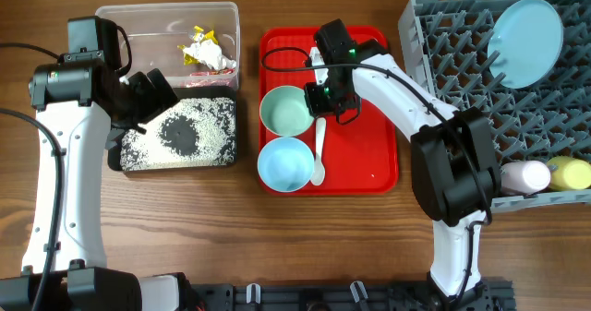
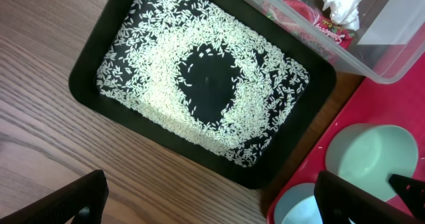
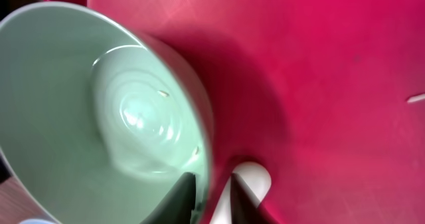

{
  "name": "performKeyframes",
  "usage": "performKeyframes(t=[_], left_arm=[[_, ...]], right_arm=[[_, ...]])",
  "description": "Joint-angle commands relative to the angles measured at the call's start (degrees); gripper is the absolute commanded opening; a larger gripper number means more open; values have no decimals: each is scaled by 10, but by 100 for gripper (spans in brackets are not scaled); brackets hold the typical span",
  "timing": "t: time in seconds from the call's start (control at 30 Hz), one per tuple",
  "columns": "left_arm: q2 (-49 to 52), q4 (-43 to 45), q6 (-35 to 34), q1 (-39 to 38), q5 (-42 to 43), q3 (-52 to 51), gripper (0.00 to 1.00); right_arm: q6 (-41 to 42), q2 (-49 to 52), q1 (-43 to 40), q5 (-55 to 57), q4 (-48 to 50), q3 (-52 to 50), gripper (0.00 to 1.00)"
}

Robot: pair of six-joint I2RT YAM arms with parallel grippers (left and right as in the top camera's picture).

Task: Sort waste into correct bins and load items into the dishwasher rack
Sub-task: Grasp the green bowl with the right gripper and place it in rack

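Green bowl (image 1: 286, 111) has its rim between narrow right fingers (image 3: 176, 201), perhaps unclamped; next, pinch and lift it to the rack (image 1: 448, 43); left fingers (image 2: 80, 201) wide.

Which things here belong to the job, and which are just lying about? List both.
Job: wrappers, tissue, rice, tub, black tray, green bowl, blue bowl, spoon, plate, white cup, yellow cup, rack.

Lying about: red tray, table.

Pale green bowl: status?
Left gripper open over shallow black tray. Right gripper straddles rim of pale green round bowl, clamp unclear. Long white spoon lies alongside.
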Motion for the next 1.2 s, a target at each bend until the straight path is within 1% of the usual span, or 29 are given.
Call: performKeyframes(t=[0.0,0.07,0.13,0.17,0.2,0.27,0.3,0.33,0.4,0.47,0.53,0.57,0.63,0.87,1.03,1.17], left_arm=[[2,2,-1,3,5,-2,100],[2,2,-1,3,5,-2,100],[2,2,-1,3,5,-2,100],[2,2,-1,3,4,-2,100],[2,2,-1,3,4,-2,100],[2,2,-1,3,4,-2,100],[2,2,-1,3,5,-2,100],[2,2,-1,3,4,-2,100],[2,2,-1,3,5,-2,100],[2,2,-1,3,4,-2,100],[2,2,-1,3,4,-2,100],[2,2,-1,3,5,-2,100],[2,2,-1,3,5,-2,100],[2,2,-1,3,5,-2,100],[2,2,-1,3,5,-2,100],[2,2,-1,3,5,-2,100]], right_arm=[[4,7,-10,-1,9,-3,4],[4,-23,-37,37,2,-1,4],[4,-78,-67,135,-9,7,4],[2,-115,-85,213,-9,10,4],[2,-165,-96,332,-10,10,4],[-3,-226,-109,569,12,10,4],[-47,-241,-113,639,46,10,4],[-102,-244,-113,680,84,10,4],[-180,-233,-127,734,157,10,4],[-304,-198,-157,737,244,6,4],[-360,-170,-171,749,249,4,4],[-378,-153,-173,774,250,4,4],[-401,-137,-173,791,254,4,4],[-438,-97,-174,773,270,3,4],[-522,-51,-178,784,343,3,4],[-552,-33,-178,800,398,3,4]])
